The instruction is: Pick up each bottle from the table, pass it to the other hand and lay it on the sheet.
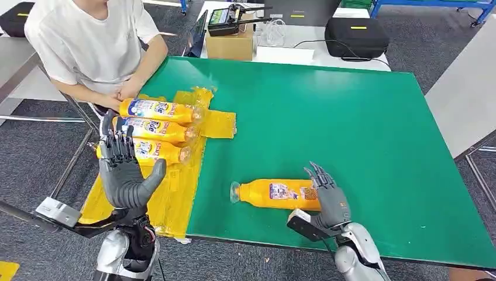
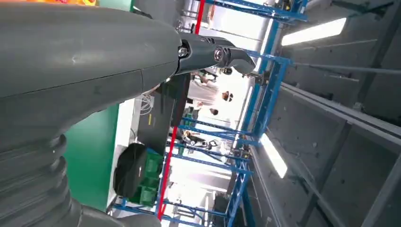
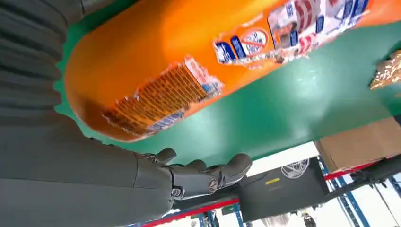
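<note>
The robot's right hand (image 1: 329, 196), fingers spread and empty, nears a smooth, likely slippery orange plastic bottle (image 1: 276, 194) lying on the green table (image 1: 351, 117), best gripped mid-body.

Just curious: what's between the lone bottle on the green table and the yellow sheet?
Only bare green table, in the head view, between the lone bottle and yellow sheet.

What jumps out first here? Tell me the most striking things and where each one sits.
The big green table fills the middle, with a lone orange bottle lying on its side near the front edge, the right hand open at its base. At the table's left edge three more bottles lie side by side on a yellow sheet, with the left hand raised open over it. A person sits behind that corner.
</note>
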